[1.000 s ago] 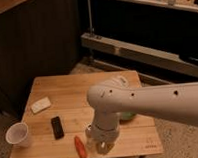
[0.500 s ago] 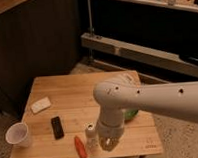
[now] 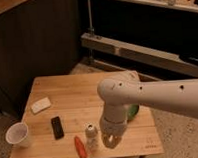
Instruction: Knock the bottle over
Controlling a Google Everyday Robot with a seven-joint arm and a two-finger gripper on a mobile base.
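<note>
The bottle (image 3: 91,135) is small, stubby and whitish-grey with a rounded cap. It stands upright near the front edge of the wooden table (image 3: 78,97), just right of the orange carrot-like thing (image 3: 80,147). My gripper (image 3: 110,139) hangs at the end of the big white arm (image 3: 143,98), directly to the right of the bottle and well above the bottle's height. It does not touch the bottle.
A white cup (image 3: 18,135) stands at the table's front left corner. A black rectangular object (image 3: 57,127) lies left of the bottle and a pale flat pad (image 3: 41,105) farther back left. A green object (image 3: 133,112) shows behind the arm. Metal shelving stands behind the table.
The arm and gripper have shifted to the right, uncovering the bottle, which now shows fully upright just left of the gripper. The other objects have not moved.
</note>
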